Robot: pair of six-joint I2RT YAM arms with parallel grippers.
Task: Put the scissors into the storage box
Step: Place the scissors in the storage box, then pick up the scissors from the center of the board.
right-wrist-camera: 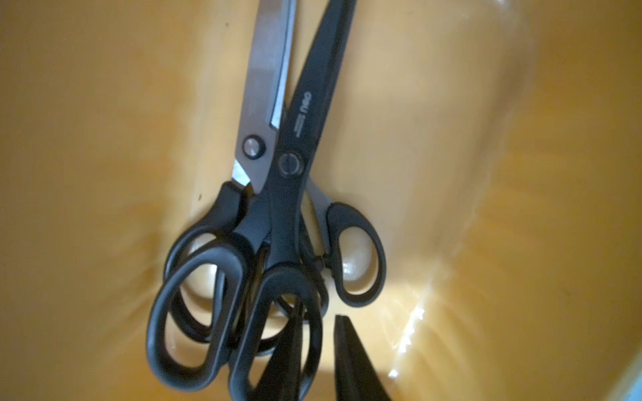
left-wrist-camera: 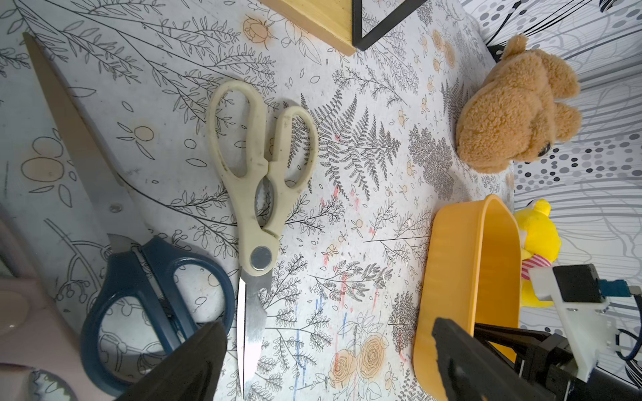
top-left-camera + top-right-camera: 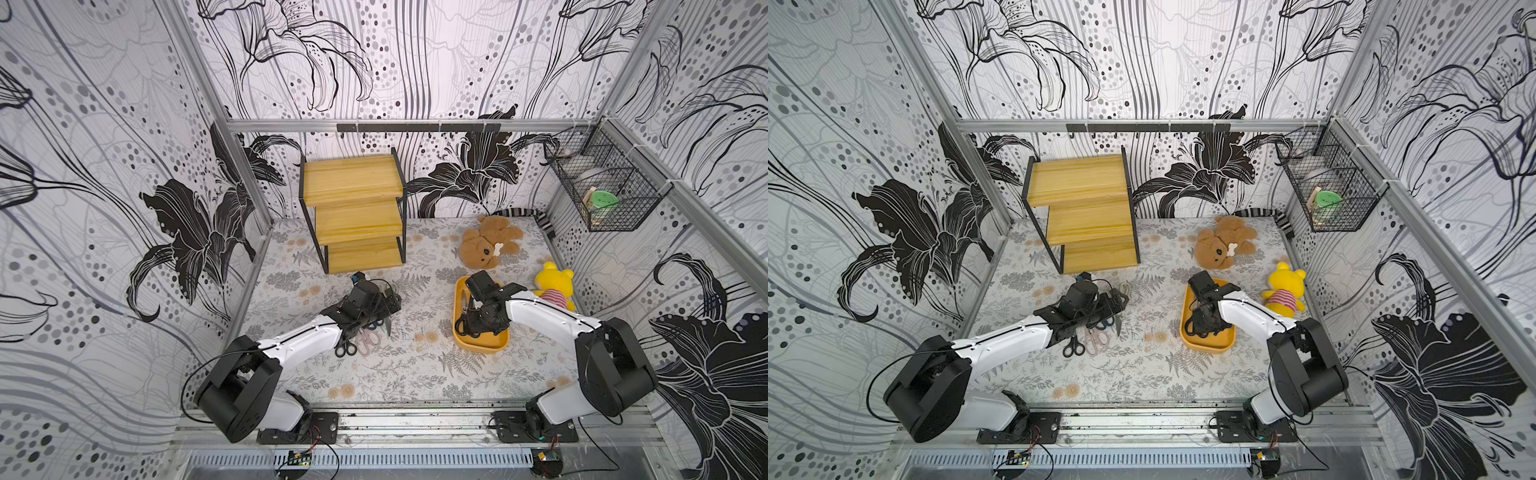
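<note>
Floral mat (image 3: pixel 415 361) | box (image 3: pixel 482 347), 3 o'clock, holds black scissors (image 1: pixel 288 194) | my right pincer (image 1: pixel 319 310) narrowly parted there | left pincer (image 2: pixel 328 323) wide

The storage box (image 3: pixel 482 345), a shallow yellow-orange plastic tray with rounded corners, sits on the right half of the desk (image 3: pixel 415 374). Inside it (image 1: pixel 87 173) lie at least two black-handled scissors, stacked with blades pointing the same way. A black-bladed pair (image 1: pixel 305 114) rests on top of a steel-bladed pair (image 1: pixel 264 69).

The others lie flat on the desk, well apart from the box. The cream kitchen shears (image 2: pixel 257 173) are closed. Beside them lie the blue-handled scissors (image 2: pixel 153 295), which have long steel blades. A pale pink pair (image 3: pixel 369 338) lies just beside a small black-handled pair (image 3: pixel 345 348).
</note>
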